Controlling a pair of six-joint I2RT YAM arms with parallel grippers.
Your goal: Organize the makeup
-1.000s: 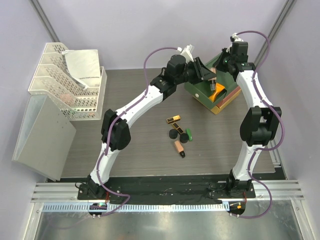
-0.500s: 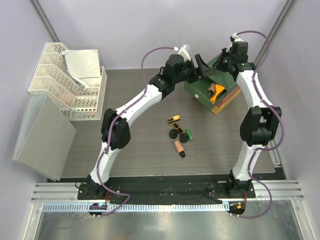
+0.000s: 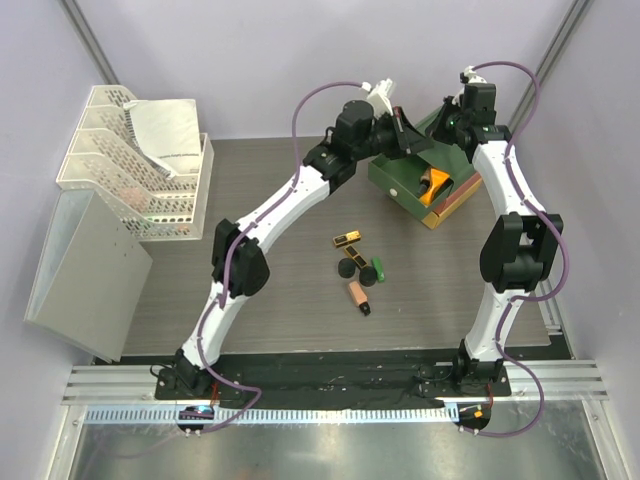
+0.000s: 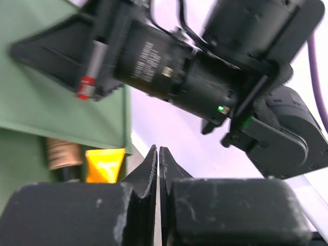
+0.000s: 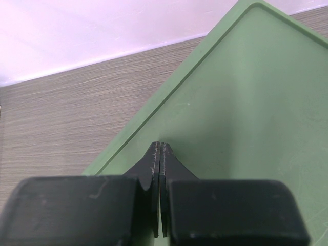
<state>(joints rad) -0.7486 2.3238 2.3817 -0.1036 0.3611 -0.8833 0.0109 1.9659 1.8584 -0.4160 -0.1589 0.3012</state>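
The top green drawer of the stacked box stands pulled out, with an orange tube and a peach bottle lying in it. My left gripper hangs shut and empty just above that drawer. My right gripper is shut, its tips against the box's green top. On the table lie two black-gold sticks, two black compacts, a green tube and a peach bottle with a black cap.
White mesh trays with a paper stand at the back left, a grey file holder in front of them. Orange and yellow drawers sit under the green one. The right arm's wrist hangs close above my left fingers.
My left gripper opened over the green drawer, let the peach bottle fall in, then shut again and lifted a little. The right arm has held still.
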